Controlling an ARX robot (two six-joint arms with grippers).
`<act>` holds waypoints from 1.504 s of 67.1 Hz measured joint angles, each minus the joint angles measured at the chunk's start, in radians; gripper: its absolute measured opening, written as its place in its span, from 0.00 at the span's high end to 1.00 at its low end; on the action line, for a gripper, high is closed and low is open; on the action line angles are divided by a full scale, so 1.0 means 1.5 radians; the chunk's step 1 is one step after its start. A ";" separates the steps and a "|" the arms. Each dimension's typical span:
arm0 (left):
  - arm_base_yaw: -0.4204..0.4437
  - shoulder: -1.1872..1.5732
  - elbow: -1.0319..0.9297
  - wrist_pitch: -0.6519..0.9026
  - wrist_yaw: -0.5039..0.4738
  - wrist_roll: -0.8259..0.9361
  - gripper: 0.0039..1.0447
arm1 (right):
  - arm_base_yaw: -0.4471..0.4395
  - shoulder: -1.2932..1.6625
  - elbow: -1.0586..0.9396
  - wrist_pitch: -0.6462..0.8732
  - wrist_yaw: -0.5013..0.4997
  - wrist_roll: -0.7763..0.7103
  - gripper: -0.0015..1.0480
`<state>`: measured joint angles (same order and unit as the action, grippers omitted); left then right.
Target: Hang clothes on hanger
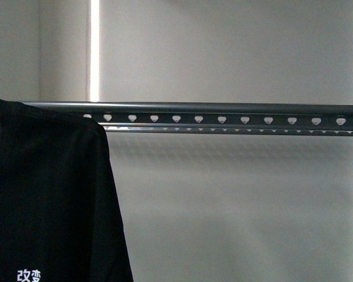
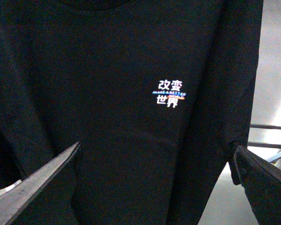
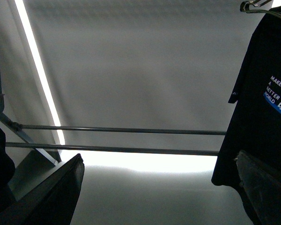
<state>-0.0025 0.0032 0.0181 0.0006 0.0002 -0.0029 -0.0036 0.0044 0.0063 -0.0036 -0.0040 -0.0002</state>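
The black T-shirt (image 1: 47,194) hangs in front of the left part of the hanger's grey rail (image 1: 235,119), which is punched with heart-shaped holes. White Chinese characters show low on the cloth. In the left wrist view the T-shirt (image 2: 107,93) fills the picture, and my left gripper (image 2: 159,187) stands open close in front of it, holding nothing. In the right wrist view the T-shirt (image 3: 257,93) hangs off to one side, and my right gripper (image 3: 159,187) is open in free air, apart from it. Neither gripper shows in the front view.
Two thin cross bars (image 3: 122,130) of the rack and a slanted leg (image 3: 28,136) lie beyond the right gripper. A thin metal hook (image 3: 253,5) shows above the shirt. A pale wall with a bright vertical strip (image 1: 94,50) stands behind the rail.
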 joint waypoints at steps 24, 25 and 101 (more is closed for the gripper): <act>0.000 0.000 0.000 0.000 0.000 0.000 0.06 | 0.000 0.000 0.000 0.000 0.000 0.000 0.07; 0.000 0.000 0.000 0.000 0.000 0.000 0.06 | 0.000 0.000 0.000 0.000 0.000 0.000 0.07; -0.219 0.585 0.418 0.123 -0.239 -0.120 0.06 | 0.000 0.000 0.000 0.000 0.000 0.000 0.07</act>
<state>-0.3317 0.8810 0.6453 0.1844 -0.3576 -0.1825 -0.0036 0.0044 0.0063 -0.0036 -0.0040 -0.0002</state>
